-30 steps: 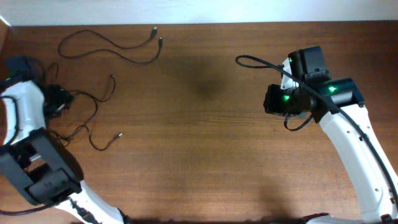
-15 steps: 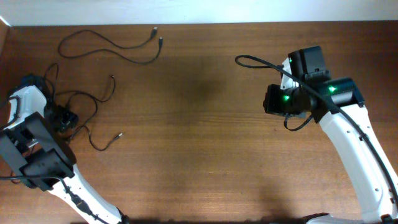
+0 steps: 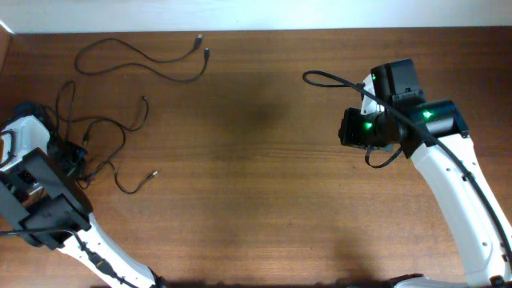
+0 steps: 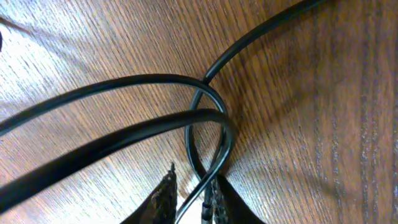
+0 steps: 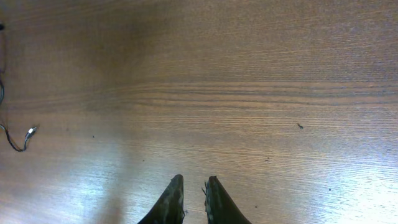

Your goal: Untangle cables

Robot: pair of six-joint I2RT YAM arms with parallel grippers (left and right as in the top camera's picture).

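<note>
Left gripper (image 4: 193,191): fingers closing on 1 thin strand of the tangled cables (image 4: 155,78), low over the wood.
Right gripper (image 5: 194,185): fingers drawn together on nothing, above bare table (image 3: 264,200), well apart from the cords.
Cables' place: the table's left side; the tangled bunch lies around the left gripper, and 1 loose cable (image 3: 78,62) lies wavy nearer the far edge, apart from the bunch.
Crossing (image 4: 211,102): 2 strands run over a small loop just beyond the left fingertips.
Handling: probably light and limp with a smooth jacket, so a strand may slide through the pads. Pulling 1 strand is likely to drag the rest and may tighten the loop.
Where to hold: probably on a strand close beside the crossing, or near a free plug (image 3: 154,173), so the end can be fed back through the loop.
</note>
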